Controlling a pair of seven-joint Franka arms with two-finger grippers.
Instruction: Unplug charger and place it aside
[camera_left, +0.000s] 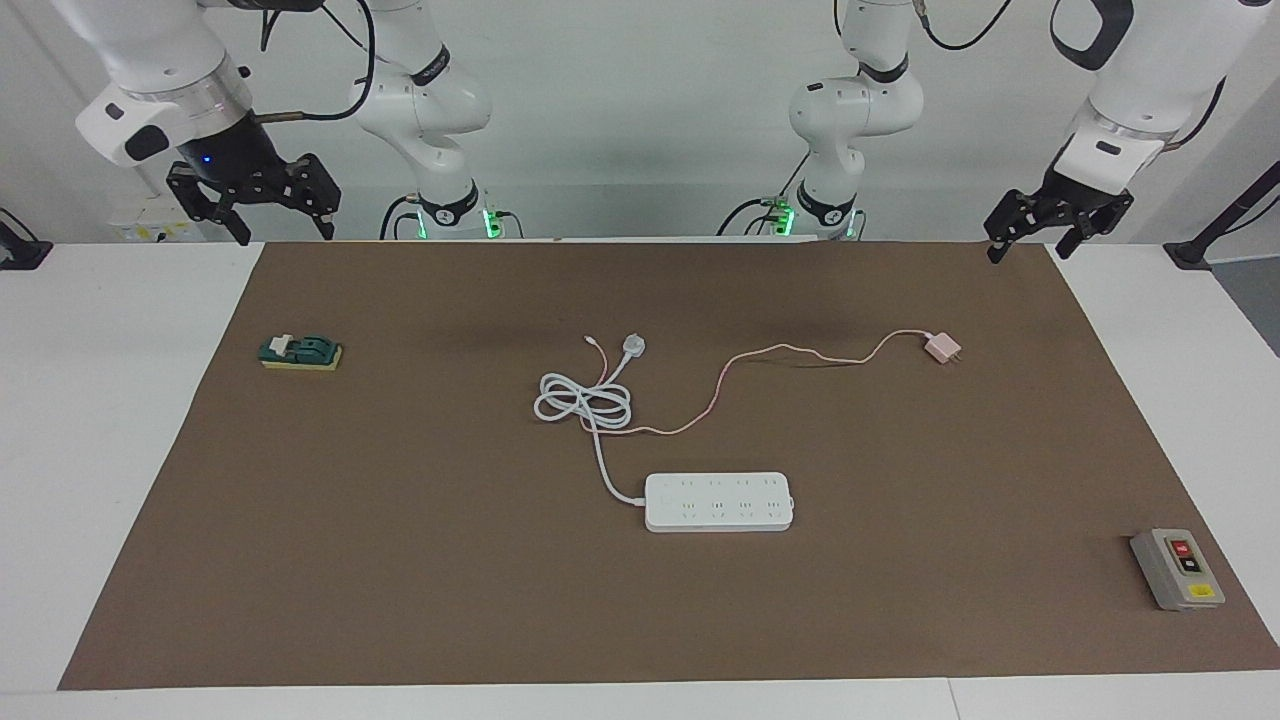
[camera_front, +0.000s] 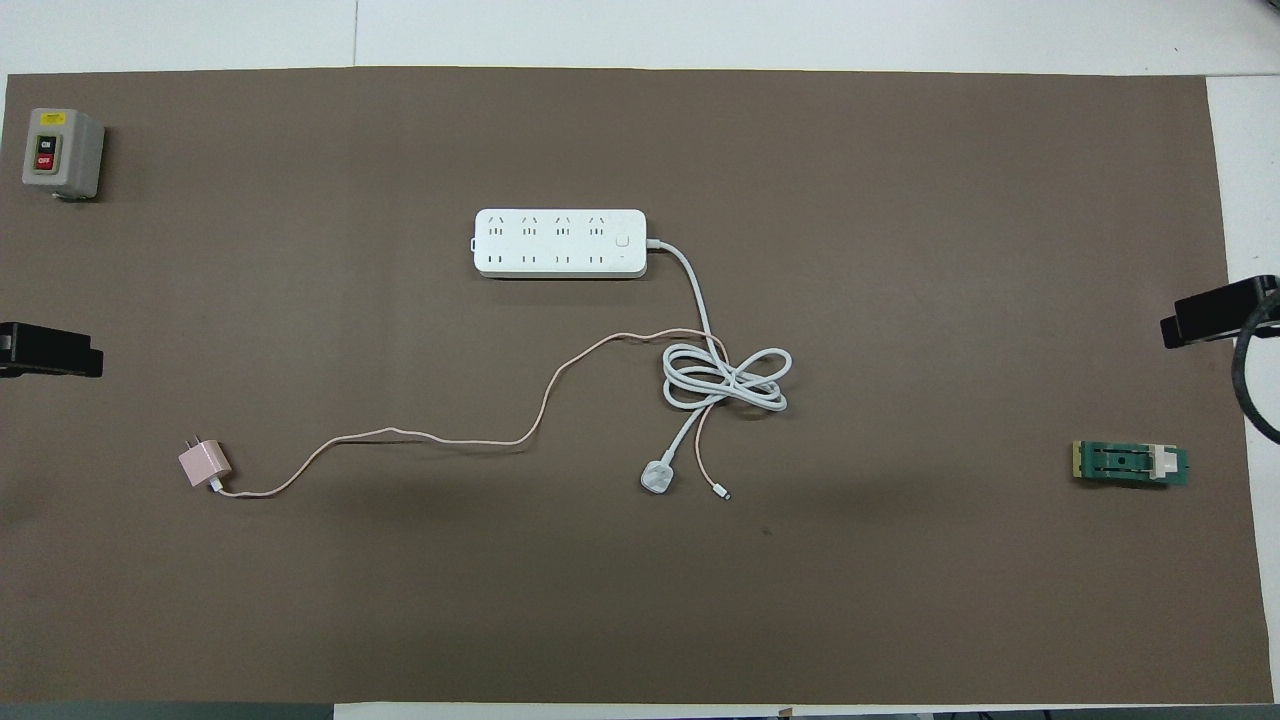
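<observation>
The pale-pink charger lies loose on the brown mat toward the left arm's end, its prongs in no socket. Its thin pink cable trails to the coiled white cord. The white power strip lies farther from the robots, with nothing plugged in. My left gripper hangs open and empty over the middle of the mat's left edge. My right gripper hangs open and empty over the middle of the mat's right edge. Both are well apart from the charger.
A round white plug on the thick white cord lies beside the pink cable's free end. A grey switch box stands at the mat's corner farthest from the robots, at the left arm's end. A green block lies near the right arm.
</observation>
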